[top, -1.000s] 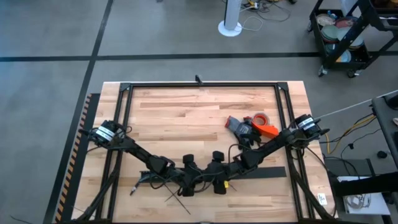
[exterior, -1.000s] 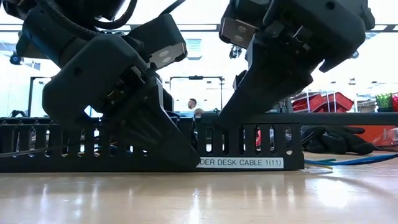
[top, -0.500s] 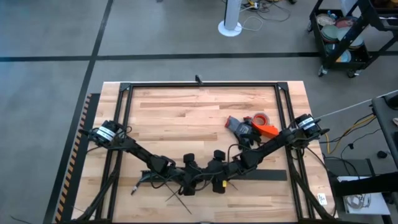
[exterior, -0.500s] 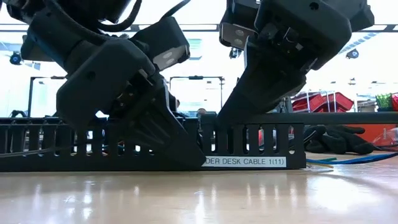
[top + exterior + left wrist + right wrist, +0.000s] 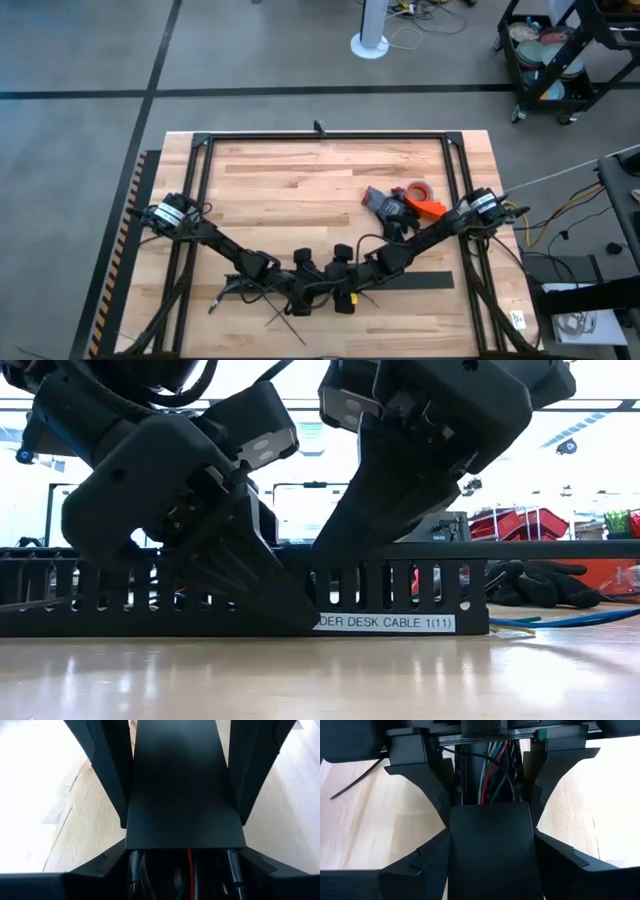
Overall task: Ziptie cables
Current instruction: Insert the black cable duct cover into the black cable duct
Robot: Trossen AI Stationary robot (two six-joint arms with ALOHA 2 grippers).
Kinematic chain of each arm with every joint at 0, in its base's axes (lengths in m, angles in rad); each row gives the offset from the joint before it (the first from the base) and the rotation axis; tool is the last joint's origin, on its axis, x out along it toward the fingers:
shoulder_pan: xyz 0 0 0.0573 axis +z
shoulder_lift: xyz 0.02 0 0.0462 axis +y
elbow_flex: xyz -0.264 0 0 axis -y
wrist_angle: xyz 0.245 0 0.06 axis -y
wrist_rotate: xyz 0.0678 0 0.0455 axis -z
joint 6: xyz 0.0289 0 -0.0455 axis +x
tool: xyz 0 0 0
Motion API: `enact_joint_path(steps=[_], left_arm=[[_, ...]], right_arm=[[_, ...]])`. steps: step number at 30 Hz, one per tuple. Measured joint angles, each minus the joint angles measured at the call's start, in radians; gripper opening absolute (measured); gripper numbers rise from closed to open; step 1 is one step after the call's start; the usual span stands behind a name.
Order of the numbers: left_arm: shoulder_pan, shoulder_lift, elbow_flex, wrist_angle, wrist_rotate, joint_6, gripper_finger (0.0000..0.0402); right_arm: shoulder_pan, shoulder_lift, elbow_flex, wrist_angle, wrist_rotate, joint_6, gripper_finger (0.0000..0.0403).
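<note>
Two tools of mine meet low at the near middle of the surface [image 5: 300, 190]: my left tool [image 5: 300, 292] and my right tool [image 5: 342, 290], both tipped down at the black slotted duct [image 5: 420, 592]. Whether either one is spread or pinching I cannot tell; in both wrist views a flat black face fills the space between the fingers. The cables [image 5: 235, 292] run inside the black slotted duct, coloured wires showing in the gap between the tools, and a few zipties [image 5: 285, 318] rest scattered on the wood just in front of the tools. I see a black tie round the wires, its tail sticking out, so I judge the picking and looping of a strip already done. Beyond my right arm sit a roll of tape [image 5: 419, 189] and an orange tool [image 5: 428, 209], well clear. My own arms crowd the spot and hide much of it.
</note>
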Motion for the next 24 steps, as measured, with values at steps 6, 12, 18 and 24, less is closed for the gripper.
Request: enact_joint_path(steps=[6, 12, 18, 24], left_arm=[[0.0, -0.007, 0.0, -0.002, 0.007, 0.01, 0.0233], [0.002, -0.019, 0.0, -0.006, 0.034, 0.017, 0.0246], [0.004, -0.069, -0.001, -0.071, 0.051, 0.012, 0.0296], [-0.019, -0.126, -0.008, -0.204, 0.047, -0.015, 0.0343]], right_arm=[[0.0, 0.0, 0.006, -0.003, -0.001, 0.0, 0.0229], [0.0, 0.001, 0.008, -0.009, -0.001, -0.003, 0.0218], [0.0, 0.001, 0.01, -0.013, -0.004, -0.004, 0.0224], [0.0, 0.001, 0.01, -0.019, -0.006, -0.004, 0.0217]])
